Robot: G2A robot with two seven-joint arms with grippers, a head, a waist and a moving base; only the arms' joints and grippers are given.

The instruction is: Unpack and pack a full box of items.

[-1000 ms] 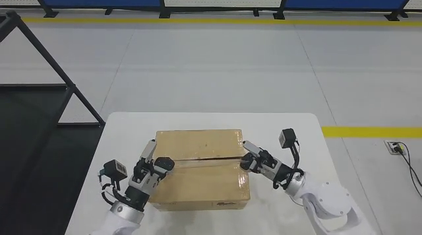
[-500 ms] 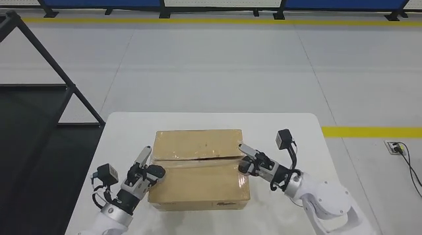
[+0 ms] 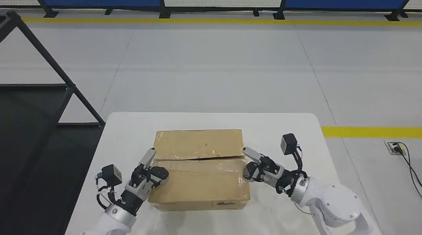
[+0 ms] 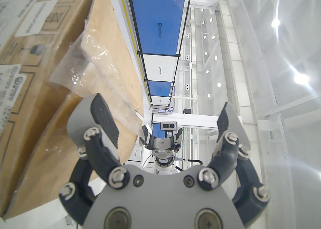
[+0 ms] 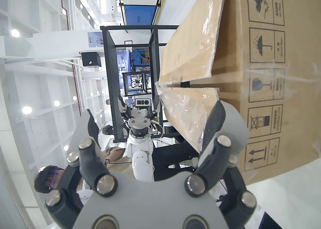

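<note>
A brown cardboard box (image 3: 198, 172) sits in the middle of the white table (image 3: 290, 129), its two top flaps meeting at a seam with loose clear tape (image 4: 100, 72). My left gripper (image 3: 151, 171) is at the box's left end by the seam, open (image 4: 165, 119), with one finger (image 4: 104, 119) close to the tape and the box's side (image 4: 50, 69). At the right end my right gripper (image 3: 254, 166) is open (image 5: 153, 124); one finger (image 5: 217, 124) touches the edge of the near flap (image 5: 185, 114), which stands slightly apart from the far flap (image 5: 190, 52).
The table's bare top runs around the box on all sides, with its edges close behind both arms. A black metal frame (image 3: 46, 70) stands off the table to the left. Across the box, each wrist view shows the other arm's gripper (image 4: 163, 139).
My left gripper drew back a little from the box's left end, then came in again by the seam. My right gripper slid slightly toward the table's near edge along the right end.
</note>
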